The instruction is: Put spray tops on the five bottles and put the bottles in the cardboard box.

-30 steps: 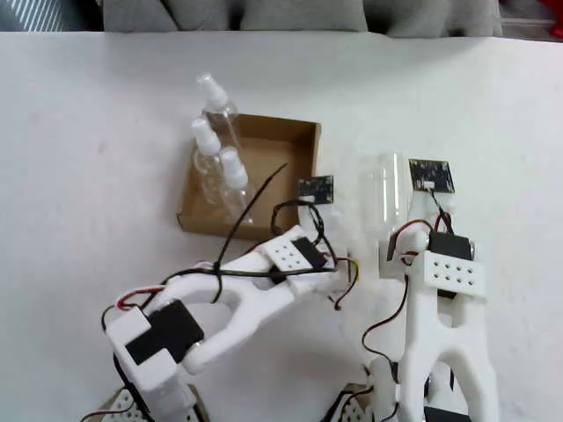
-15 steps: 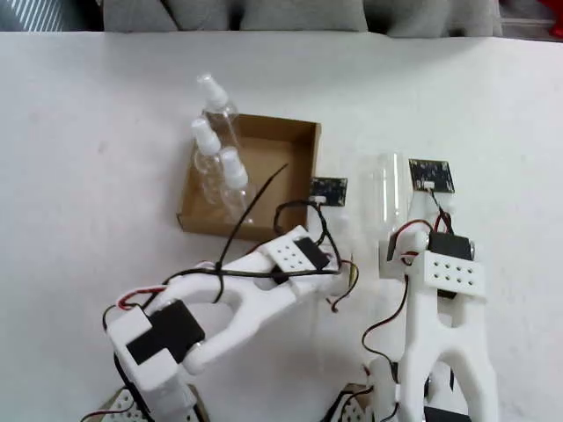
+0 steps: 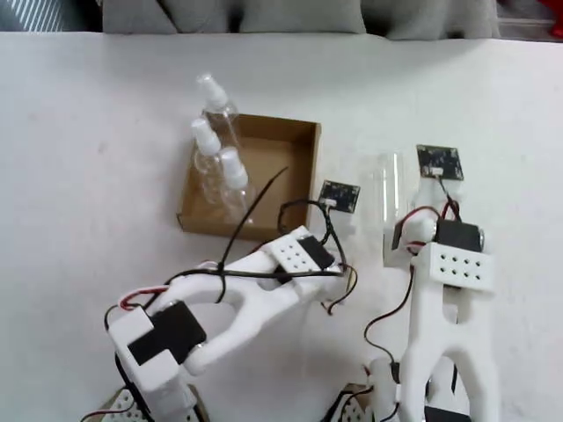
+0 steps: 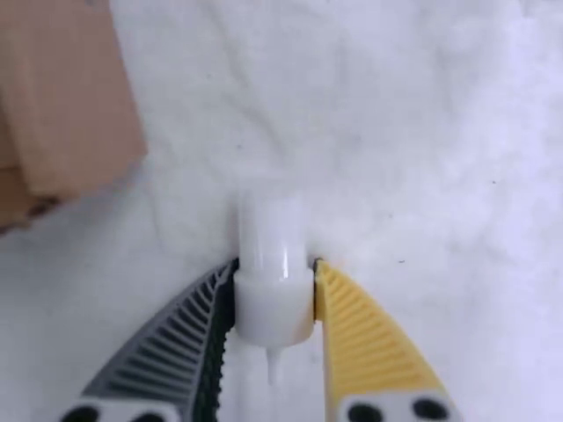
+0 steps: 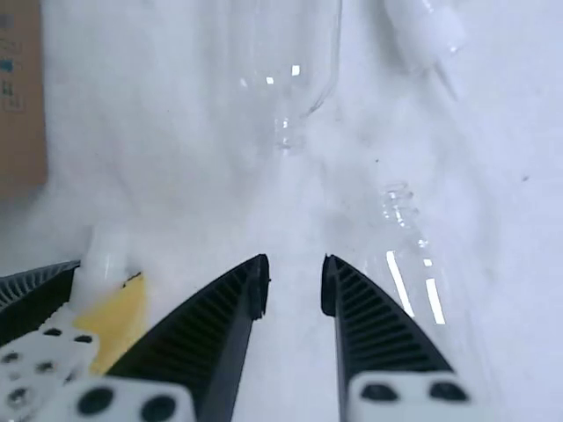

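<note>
Right hand [image 5: 293, 268] has shifted rightward, slightly spread; left hand [image 4: 274, 265] pinches a smooth white cylindrical spray top [image 4: 273, 303].

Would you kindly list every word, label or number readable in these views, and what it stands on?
No text can be read.
The cardboard box bears small blue marks, too blurred to read.
The bottles and the spray top carry no visible print.
</note>
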You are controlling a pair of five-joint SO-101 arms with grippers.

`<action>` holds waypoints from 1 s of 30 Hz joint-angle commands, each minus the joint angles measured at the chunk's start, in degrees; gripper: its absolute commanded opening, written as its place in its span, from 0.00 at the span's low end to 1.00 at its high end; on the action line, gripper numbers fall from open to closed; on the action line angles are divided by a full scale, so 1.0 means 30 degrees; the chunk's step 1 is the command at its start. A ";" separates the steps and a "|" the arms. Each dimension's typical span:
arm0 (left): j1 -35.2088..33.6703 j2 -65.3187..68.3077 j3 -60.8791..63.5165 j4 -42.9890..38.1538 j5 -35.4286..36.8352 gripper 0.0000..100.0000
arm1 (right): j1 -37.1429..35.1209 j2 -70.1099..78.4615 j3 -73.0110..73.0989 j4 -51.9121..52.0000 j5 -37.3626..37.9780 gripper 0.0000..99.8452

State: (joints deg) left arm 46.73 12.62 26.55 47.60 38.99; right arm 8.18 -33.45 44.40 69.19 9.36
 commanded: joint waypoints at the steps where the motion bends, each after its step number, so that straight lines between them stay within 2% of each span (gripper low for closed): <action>1: 0.0278 -0.0952 -0.0059 0.0440 -0.1172 0.02 | 0.0103 -0.0542 -0.2315 0.0630 -0.0908 0.08; 6: 0.0337 -0.3648 0.2637 -0.0850 -0.3282 0.02 | 0.0073 -0.0454 -0.3634 0.0630 -0.0996 0.09; 10: 0.0601 -0.4879 0.4249 -0.1817 -0.3780 0.02 | -0.0220 0.1392 -0.5216 0.0542 -0.0996 0.09; 17: 0.0952 -0.5084 0.4484 -0.1729 -0.3839 0.02 | -0.1919 0.8689 -1.0872 0.0601 -0.0850 0.10; 23: 0.0952 -0.5114 0.4484 -0.1670 -0.5333 0.02 | -0.2593 1.4432 -1.7055 0.2037 -0.0996 0.24; 27: 0.0952 -0.5114 0.4484 -0.1670 -0.5421 0.02 | -0.2505 1.7744 -2.0513 0.2681 -0.1114 0.23; 30: 0.0952 -0.5114 0.4484 -0.1700 -0.5421 0.02 | -0.2505 2.0293 -2.2769 0.2652 -0.2256 0.24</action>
State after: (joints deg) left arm 48.66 0.48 40.35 43.38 23.25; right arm 0.97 23.08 -15.65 76.75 4.97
